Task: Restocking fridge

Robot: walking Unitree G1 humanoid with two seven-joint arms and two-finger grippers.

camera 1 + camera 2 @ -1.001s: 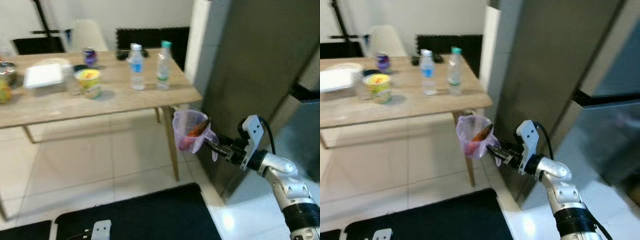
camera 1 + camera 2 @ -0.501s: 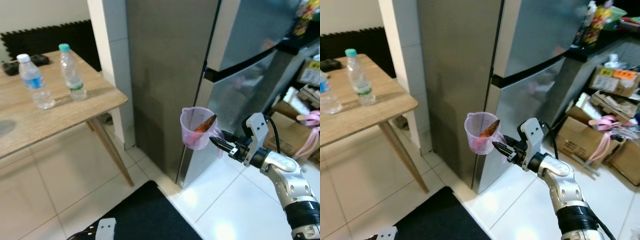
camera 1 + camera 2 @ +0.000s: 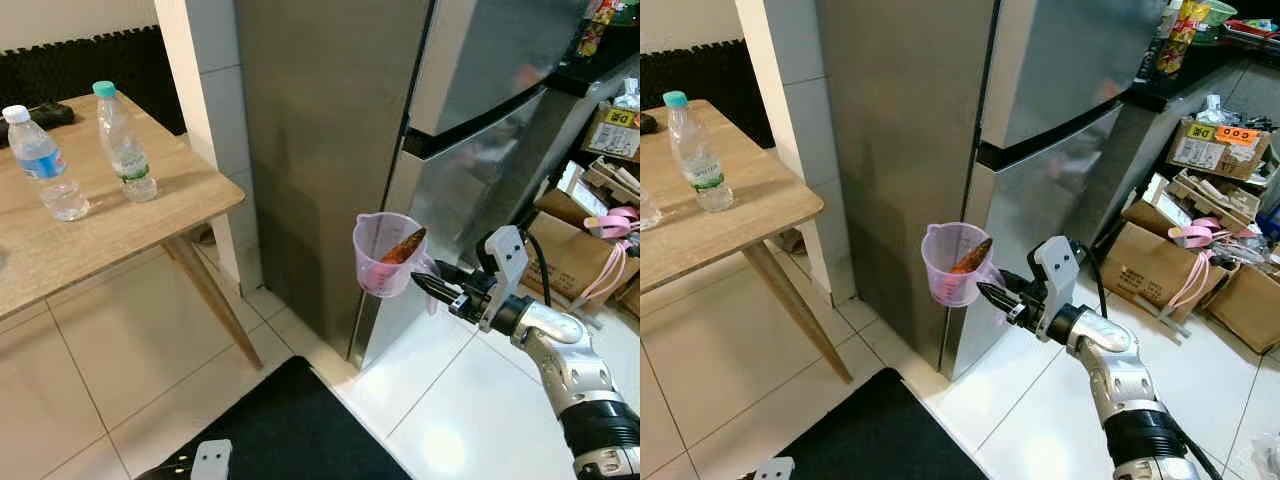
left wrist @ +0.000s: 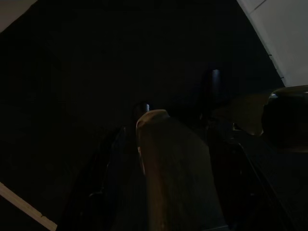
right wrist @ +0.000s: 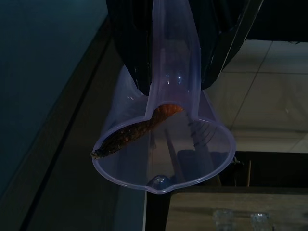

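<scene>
Clear purple measuring cup, a carrot slanting inside, is held upright in the air by its handle, just before the closed grey fridge. Right gripper fingers pinch that handle. Far left: wooden desk with two water bottles; left gripper's finger state cannot be told, its wrist view dark.

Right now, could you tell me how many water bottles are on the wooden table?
2: one blue-labelled bottle near the frame's left edge, one green-capped bottle beside it. More may sit out of frame.
</scene>
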